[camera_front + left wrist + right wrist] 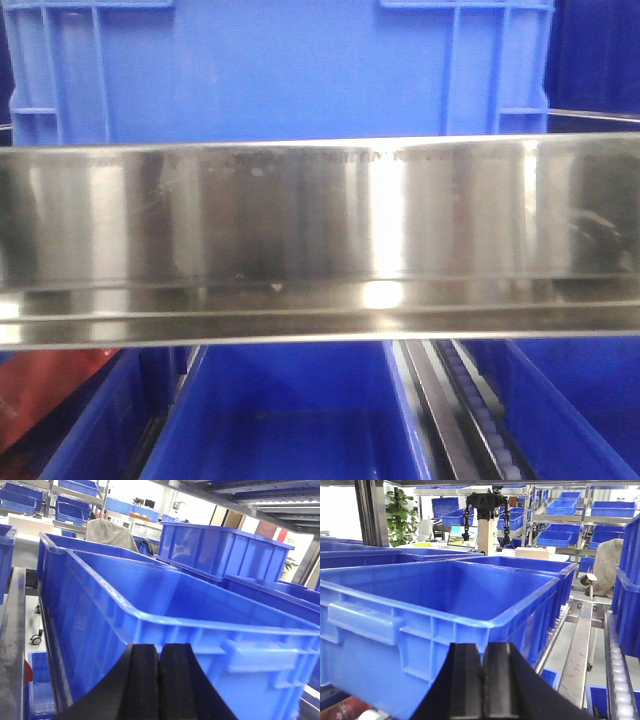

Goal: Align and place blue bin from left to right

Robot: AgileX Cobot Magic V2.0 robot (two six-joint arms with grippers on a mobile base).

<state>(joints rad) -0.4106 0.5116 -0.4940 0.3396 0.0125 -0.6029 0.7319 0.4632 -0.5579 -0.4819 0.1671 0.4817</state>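
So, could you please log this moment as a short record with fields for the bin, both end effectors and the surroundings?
target: blue bin, empty inside in both wrist views
position: on the shelf, behind the steel rail
left end effector: fingers pressed together, holding nothing, just in front of the bin's near wall
right end effector: fingers pressed together, holding nothing, in front of the bin's near wall
contact: cannot tell whether either touches the bin
neighbours: other blue bins on either side and on the lower level
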